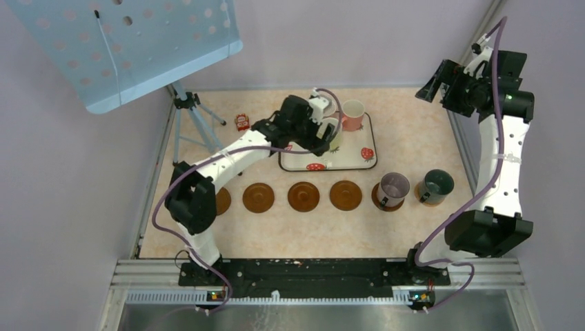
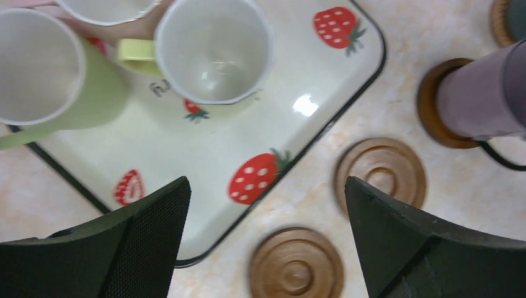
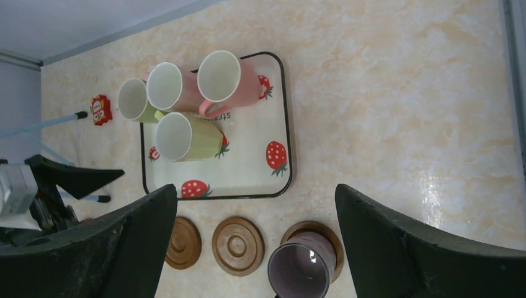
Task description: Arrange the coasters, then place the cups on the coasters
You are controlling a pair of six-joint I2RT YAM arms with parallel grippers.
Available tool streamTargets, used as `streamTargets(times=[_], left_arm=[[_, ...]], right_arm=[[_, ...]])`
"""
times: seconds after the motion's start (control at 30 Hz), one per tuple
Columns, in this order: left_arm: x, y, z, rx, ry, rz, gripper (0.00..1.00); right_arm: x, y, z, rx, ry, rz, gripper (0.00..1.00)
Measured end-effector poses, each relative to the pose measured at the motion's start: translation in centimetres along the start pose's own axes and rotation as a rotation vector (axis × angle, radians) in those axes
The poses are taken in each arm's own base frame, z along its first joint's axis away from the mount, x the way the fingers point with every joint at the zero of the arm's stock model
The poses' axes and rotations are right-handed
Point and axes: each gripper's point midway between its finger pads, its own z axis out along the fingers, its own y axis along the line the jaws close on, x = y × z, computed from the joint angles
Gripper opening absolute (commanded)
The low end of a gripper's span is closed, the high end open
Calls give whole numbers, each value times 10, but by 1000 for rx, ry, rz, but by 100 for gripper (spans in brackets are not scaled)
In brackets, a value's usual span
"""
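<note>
Six brown coasters lie in a row in front of the strawberry tray. The leftmost coaster is half under my left arm, then come three bare ones. A purple-grey cup and a dark green cup each stand on a coaster at the right. On the tray stand two light green cups and two pink cups. My left gripper hangs open over the tray's near edge, empty. My right gripper is open and empty, raised high at the back right.
A small red object lies left of the tray. A tripod holding a blue perforated board stands at the back left. Walls close the table on the left, back and right.
</note>
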Motion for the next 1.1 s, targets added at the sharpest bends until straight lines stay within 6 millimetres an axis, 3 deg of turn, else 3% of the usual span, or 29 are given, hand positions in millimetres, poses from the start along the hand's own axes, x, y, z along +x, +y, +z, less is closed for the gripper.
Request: streamTargets(times=[0.23, 0.33, 0.43, 0.53, 0.63, 0.8, 1.0, 1.1], left_arm=[[2, 95, -22, 8, 20, 130, 98], [-16, 151, -31, -11, 6, 217, 94], [-30, 203, -30, -38, 5, 302, 92], [-25, 245, -25, -44, 33, 381, 90], [-3, 260, -13, -2, 87, 448, 89], [27, 258, 18, 88, 137, 527, 88], [29, 264, 49, 125, 124, 594, 82], [30, 261, 58, 143, 120, 629, 73]], right_arm=[[7, 2, 12, -42, 47, 7, 96], [9, 5, 13, -73, 58, -8, 97], [11, 12, 14, -123, 68, -30, 97], [12, 22, 12, -185, 74, -59, 97], [13, 27, 11, -223, 76, -77, 97], [13, 30, 10, -243, 77, -92, 97], [13, 29, 10, -244, 76, -102, 97], [13, 29, 10, -243, 75, -104, 97]])
